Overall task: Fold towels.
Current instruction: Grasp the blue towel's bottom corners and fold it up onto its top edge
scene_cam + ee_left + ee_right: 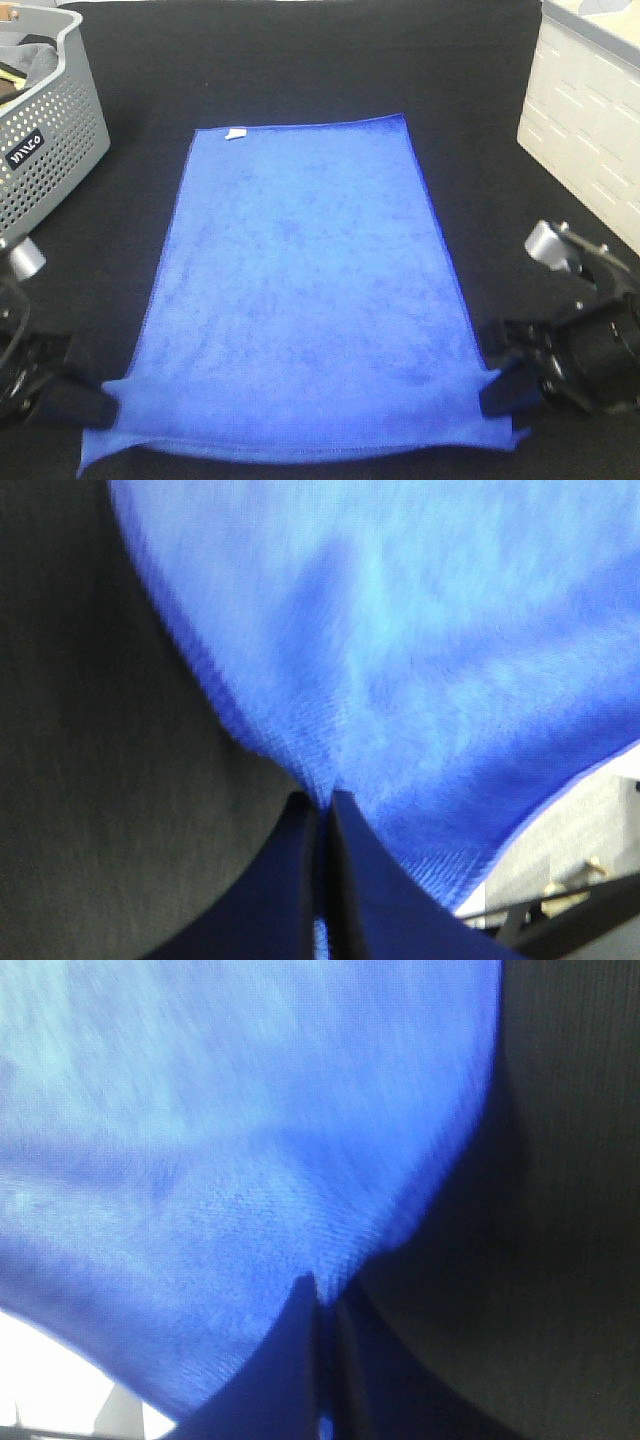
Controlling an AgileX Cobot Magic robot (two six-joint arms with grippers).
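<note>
My left gripper and my right gripper are both closed tight. Each one pinches the blue towel close to one of its near corners. Only the far part of the towel lies flat on the black table, with its white tag at the far edge. My grip takes only little cloth, so I think a corner may slip out if I lift unevenly, and the fold would become crooked.

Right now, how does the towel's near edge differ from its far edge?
The near edge is pinched at its corners by the left end effector and right end effector; the far edge lies free. The near edge puckers; the far edge lies flat and carries the white tag. Both belong to one blue towel.
</note>
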